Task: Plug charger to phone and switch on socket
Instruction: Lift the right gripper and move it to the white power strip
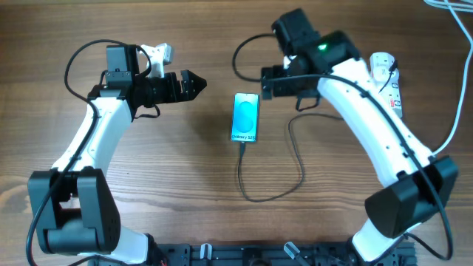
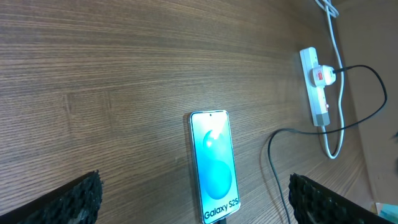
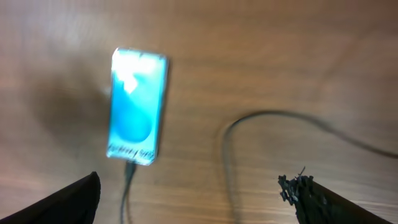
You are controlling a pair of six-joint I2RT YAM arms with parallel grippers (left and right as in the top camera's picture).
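The phone (image 1: 245, 117) lies flat mid-table, turquoise screen lit, black text at its near end. It also shows in the left wrist view (image 2: 213, 163) and, blurred, in the right wrist view (image 3: 137, 106). The charger cable (image 1: 284, 188) runs from the phone's near end, where its plug tip sits, loops right and goes up toward the socket (image 1: 387, 81), a white strip at the right, also seen in the left wrist view (image 2: 315, 84). My left gripper (image 1: 194, 83) is open and empty, left of the phone. My right gripper (image 1: 267, 83) is open and empty, above and right of the phone.
A thick white cord (image 1: 460, 81) runs from the socket along the table's right edge. The arms' own black cables arch over both wrists. The table is bare wood.
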